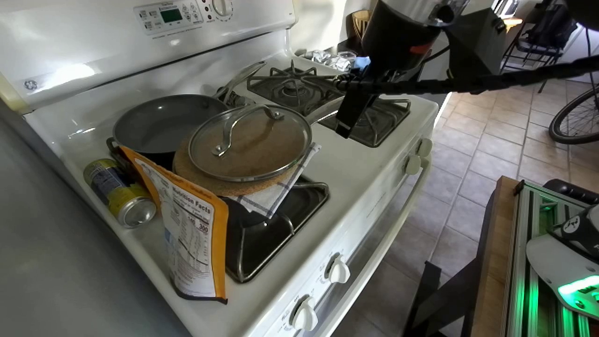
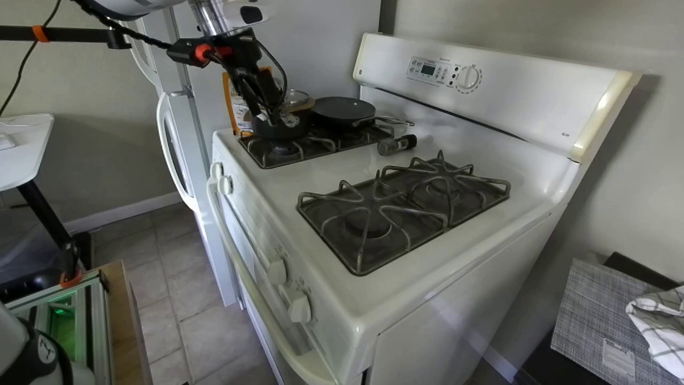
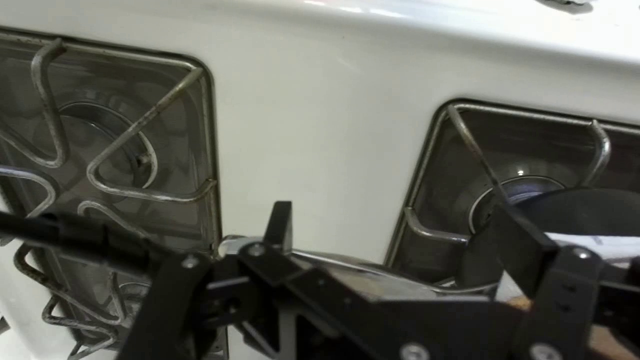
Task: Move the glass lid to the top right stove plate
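Observation:
The glass lid (image 1: 262,147) is round and clear, with a shiny rim and an arched metal handle. It lies on a flat tan round disc (image 1: 206,175), above a checked cloth and a dark pan on the front left burner. In an exterior view it shows small (image 2: 295,98); the jaws mostly hide that area in the wrist view. The back right stove plate (image 2: 443,190) holds only its grate; it also shows in an exterior view (image 1: 294,90). My gripper (image 3: 404,237) is open and empty, beside the lid, above a metal pan handle (image 3: 360,265). It shows in both exterior views (image 1: 348,117) (image 2: 275,113).
A dark grey frying pan (image 1: 166,124) stands on the back left burner, its handle pointing right. An orange-edged bag (image 1: 196,234) stands at the left front, beside a yellow can (image 1: 119,194). A spice grinder (image 2: 396,145) lies between the grates. Knobs (image 2: 299,309) line the front.

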You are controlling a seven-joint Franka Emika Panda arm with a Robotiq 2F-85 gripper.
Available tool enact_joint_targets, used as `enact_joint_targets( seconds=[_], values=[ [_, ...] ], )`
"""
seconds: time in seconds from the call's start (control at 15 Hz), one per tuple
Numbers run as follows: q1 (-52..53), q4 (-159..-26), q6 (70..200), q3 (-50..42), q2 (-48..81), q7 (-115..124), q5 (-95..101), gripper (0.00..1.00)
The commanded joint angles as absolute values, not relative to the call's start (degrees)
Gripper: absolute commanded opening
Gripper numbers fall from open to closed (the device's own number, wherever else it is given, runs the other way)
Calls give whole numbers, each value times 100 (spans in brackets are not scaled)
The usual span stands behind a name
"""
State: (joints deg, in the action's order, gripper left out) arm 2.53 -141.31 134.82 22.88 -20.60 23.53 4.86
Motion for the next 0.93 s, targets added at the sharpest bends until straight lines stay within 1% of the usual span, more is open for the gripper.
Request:
enact_joint_targets(
  seconds=[0.0, 0.07, 0.27, 0.53, 0.87],
  values=[
    [439, -14125, 13468, 2108, -2034, 2418, 581, 100],
    [627, -14146, 13839, 1954, -2081, 2048, 305, 100],
    [1082, -14099, 14280, 1577, -2194, 1048, -96, 100],
    [1720, -13848, 14201, 919, -2155, -738, -885, 100],
    [2793, -13561, 14033, -559, -1987, -2943, -1196, 100]
  ],
)
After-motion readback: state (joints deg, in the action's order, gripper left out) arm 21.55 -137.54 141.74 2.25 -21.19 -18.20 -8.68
